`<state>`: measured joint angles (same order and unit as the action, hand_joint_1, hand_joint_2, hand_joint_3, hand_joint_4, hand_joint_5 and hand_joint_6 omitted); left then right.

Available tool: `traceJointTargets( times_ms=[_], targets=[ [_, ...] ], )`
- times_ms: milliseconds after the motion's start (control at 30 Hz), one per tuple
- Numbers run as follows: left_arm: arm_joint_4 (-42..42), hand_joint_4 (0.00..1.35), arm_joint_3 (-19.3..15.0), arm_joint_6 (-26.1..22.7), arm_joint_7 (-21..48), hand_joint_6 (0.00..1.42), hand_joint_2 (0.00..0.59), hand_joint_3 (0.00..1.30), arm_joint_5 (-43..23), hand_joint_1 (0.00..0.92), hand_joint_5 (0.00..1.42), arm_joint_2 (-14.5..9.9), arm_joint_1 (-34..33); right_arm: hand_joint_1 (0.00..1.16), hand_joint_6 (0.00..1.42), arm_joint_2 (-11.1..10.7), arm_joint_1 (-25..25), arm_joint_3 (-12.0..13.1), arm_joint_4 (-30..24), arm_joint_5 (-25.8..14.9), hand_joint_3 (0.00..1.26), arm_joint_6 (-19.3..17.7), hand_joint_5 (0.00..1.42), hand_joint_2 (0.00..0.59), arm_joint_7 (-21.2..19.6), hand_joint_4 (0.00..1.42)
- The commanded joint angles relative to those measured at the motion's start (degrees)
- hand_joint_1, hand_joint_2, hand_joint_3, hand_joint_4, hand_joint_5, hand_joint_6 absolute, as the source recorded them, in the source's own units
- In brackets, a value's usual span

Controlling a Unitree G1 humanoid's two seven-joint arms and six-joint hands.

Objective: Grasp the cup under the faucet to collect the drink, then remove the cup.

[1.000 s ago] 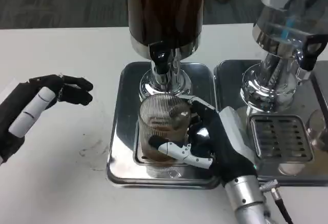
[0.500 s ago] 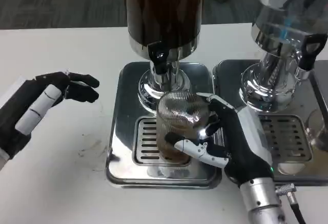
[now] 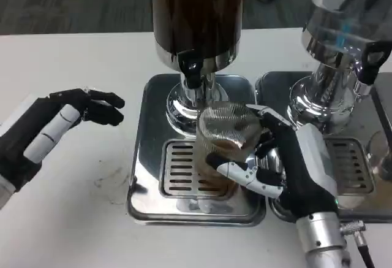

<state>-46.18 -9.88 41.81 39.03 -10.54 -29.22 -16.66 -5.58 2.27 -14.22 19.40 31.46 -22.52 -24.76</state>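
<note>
A ribbed clear cup (image 3: 225, 144) with a little dark drink in its bottom is gripped by my right hand (image 3: 288, 164), whose fingers wrap its right and front sides. The cup hangs lifted over the right part of the drip grate (image 3: 180, 168), to the right of the black faucet (image 3: 192, 70) of the dark drink dispenser (image 3: 197, 16). My left hand (image 3: 52, 130) hovers over the white table to the left of the tray, fingers loosely curled and holding nothing.
The dispenser stands on a steel drip tray (image 3: 147, 157). A second dispenser (image 3: 343, 41) with its own tray and grate (image 3: 352, 167) stands close on the right. Bare white table (image 3: 73, 219) lies left and in front.
My right hand has lifted the cup off the grate and carried it to the right, away from under the faucet. My left hand has drifted a little rightward.
</note>
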Motion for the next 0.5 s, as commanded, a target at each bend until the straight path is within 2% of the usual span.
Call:
traceJointTargets(
  times_ms=[33, 500],
  targets=[
    [1.1, 0.51, 1.1, 2.5, 0.0, 0.41, 0.160, 0.51, 1.6, 0.000, 0.46, 0.0, -0.2, 0.71, 0.78, -0.7, -1.0, 1.1, -3.9, 0.5, 0.51, 0.8, 0.71, 0.215, -0.9, 0.58],
    [4.8, 0.45, 2.7, 7.6, -1.8, 0.38, 0.147, 0.47, 4.8, 0.000, 0.41, -1.1, 1.2, 0.72, 0.81, -3.7, -5.0, 2.4, -11.7, 1.0, 0.52, 5.2, 0.73, 0.210, 1.9, 0.59]
  ],
)
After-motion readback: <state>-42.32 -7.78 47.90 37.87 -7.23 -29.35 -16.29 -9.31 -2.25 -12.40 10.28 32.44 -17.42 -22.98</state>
